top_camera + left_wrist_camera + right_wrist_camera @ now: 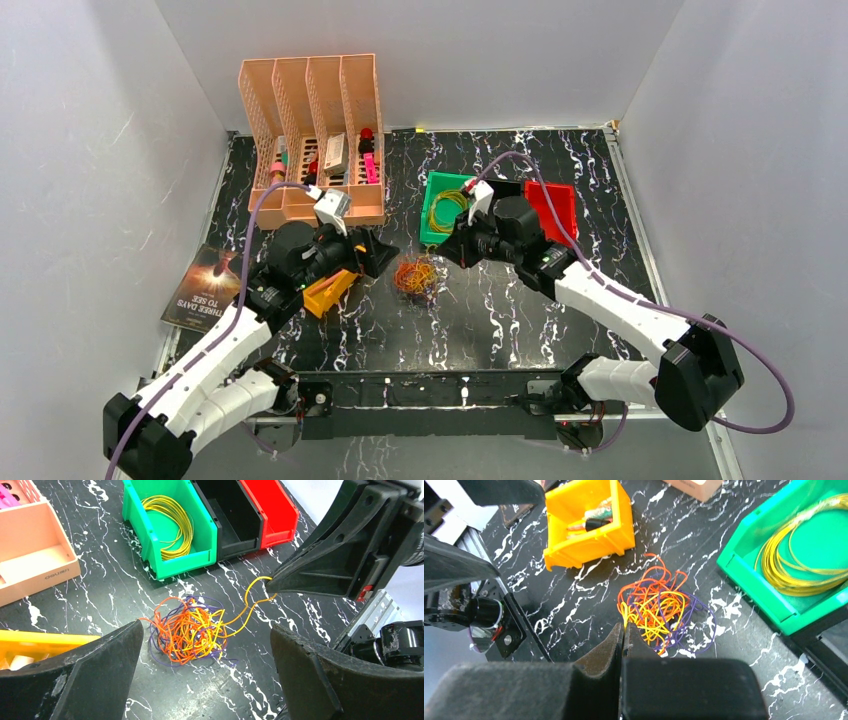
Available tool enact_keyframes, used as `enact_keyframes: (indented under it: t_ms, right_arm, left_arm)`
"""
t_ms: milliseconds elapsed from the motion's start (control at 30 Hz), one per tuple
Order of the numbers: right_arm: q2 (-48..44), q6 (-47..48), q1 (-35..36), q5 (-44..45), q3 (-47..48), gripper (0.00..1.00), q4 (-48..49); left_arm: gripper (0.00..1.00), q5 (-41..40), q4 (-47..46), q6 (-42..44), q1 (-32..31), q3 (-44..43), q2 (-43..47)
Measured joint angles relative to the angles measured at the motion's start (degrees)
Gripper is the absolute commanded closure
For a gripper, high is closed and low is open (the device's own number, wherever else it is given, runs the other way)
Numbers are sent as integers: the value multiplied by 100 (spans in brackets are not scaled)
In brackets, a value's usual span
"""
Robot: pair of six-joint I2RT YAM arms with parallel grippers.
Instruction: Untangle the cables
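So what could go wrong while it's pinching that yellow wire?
1. The right fingers are shut on one yellow wire that runs into the tangle. The left fingers are open and hold nothing, so a pull might drag the whole tangle along.
2. Pulling could also tighten the loops into a knot.
3. The wire is very thin, so it might slip out.

Book [203, 288], lying left of the peach organizer [30, 555] and nearer the arm bases: cover title reads "THREE DAYS TO SEE", turned partly upside down in my overhead view. Organizer's low front wall: small embossed mark, right way up. I make out "deli".
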State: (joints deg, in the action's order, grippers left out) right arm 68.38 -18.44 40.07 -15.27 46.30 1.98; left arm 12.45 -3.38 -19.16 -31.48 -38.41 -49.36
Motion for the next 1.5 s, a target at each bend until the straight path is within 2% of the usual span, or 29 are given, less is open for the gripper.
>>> enact_keyframes:
  t_ms: [433,667,1000,1333,1500]
  right_arm:
    - [-17,195,0,-11,922,100,-501]
    - [223,-83,0,-212,1237,100,-538]
    - [326,-787,0,-713,1412,100,-444]
    - [424,-1316,208,-1217,1580,100,-39]
    - [450,-1445,258,-1220,1519,100,131]
  left_arm:
    - [2,251,-262,-17,2,-96,-210]
    - [2,566,-538,-52,2,-96,-210]
    - [2,1366,-1996,-264,0,216,-573]
    - [2,1244,-2966,-404,0,1220,-245]
    - [2,1224,-3635,-452,0,1390,-542]
